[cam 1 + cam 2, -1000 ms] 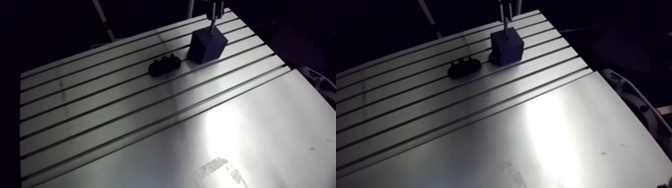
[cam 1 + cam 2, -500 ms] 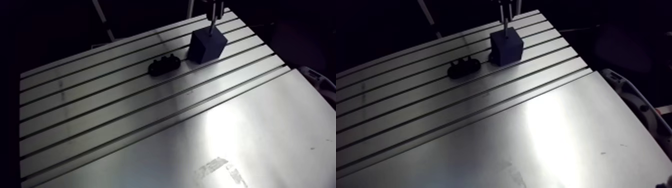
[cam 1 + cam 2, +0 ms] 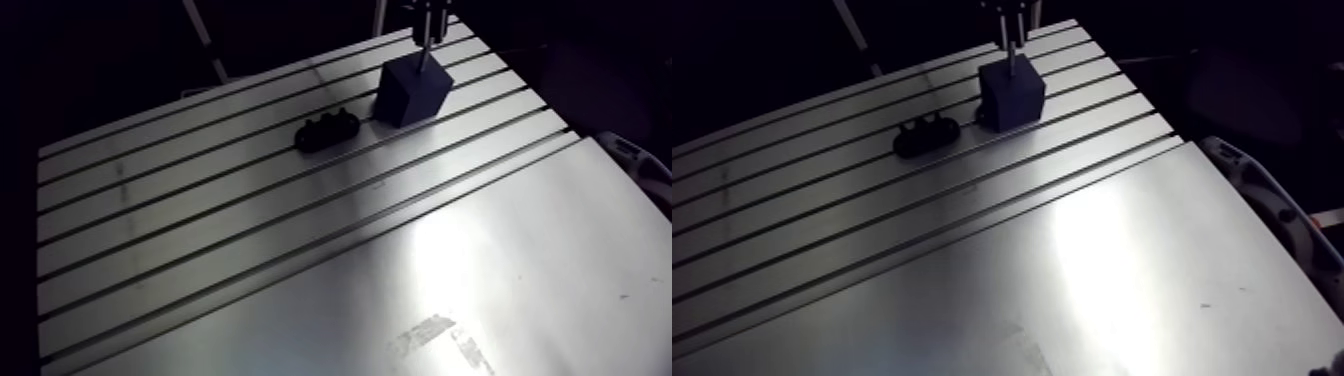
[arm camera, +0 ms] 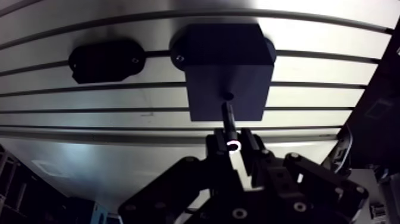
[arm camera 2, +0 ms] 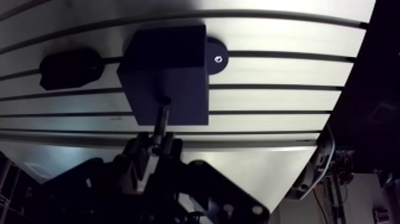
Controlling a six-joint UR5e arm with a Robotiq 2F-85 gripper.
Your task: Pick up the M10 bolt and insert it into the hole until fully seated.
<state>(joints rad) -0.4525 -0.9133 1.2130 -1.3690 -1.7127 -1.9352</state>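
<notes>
A dark blue block [image 4: 226, 70] stands on the slotted table [image 3: 300, 250], with a small hole [image 4: 228, 96] in its upper face. My gripper [image 4: 232, 145] is shut on the M10 bolt [image 4: 228, 119], holding it by its head end. The bolt's shank points down at the hole, and its tip sits at or just inside the opening. In the arm view the gripper [image 3: 428, 20] hangs right over the block [image 3: 412, 90], with the thin bolt [image 3: 1011, 55] reaching down to the block's top.
A black bolt holder [image 3: 328, 129] lies on the table beside the block, a little to its left in the arm view. A round black foot [image 5: 216, 49] shows at the block's base. The table's smooth plate [image 3: 500, 270] spreads toward the near side.
The gripper with the bolt has come down a little, so less of the shank shows above the block. Block and holder stay put.
</notes>
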